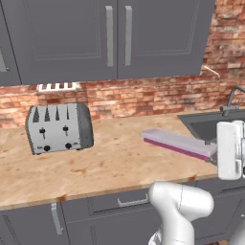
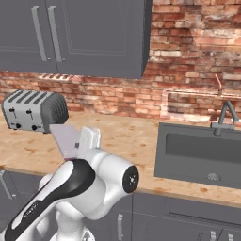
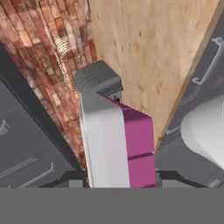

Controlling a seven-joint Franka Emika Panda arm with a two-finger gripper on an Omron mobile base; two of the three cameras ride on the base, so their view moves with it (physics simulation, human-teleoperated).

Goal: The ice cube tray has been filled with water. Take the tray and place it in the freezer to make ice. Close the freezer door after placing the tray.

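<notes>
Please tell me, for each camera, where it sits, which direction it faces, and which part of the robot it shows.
Left base view: behind the arm's left, facing the counter; toaster, tray; arm lower right.
Right base view: behind its right, facing the sink; arm lower left, before the tray.
Hand view: on the hand, along the fingers gripping the tray, toaster beyond.
Shared: toaster, tray, counter, brick wall.

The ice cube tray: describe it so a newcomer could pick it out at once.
Find the wooden counter below the brick wall, between the chrome toaster and the sink. The ice cube tray is lifted above it, one end in the hand. It alone is a long thin slab, pale lavender with a magenta side.
</notes>
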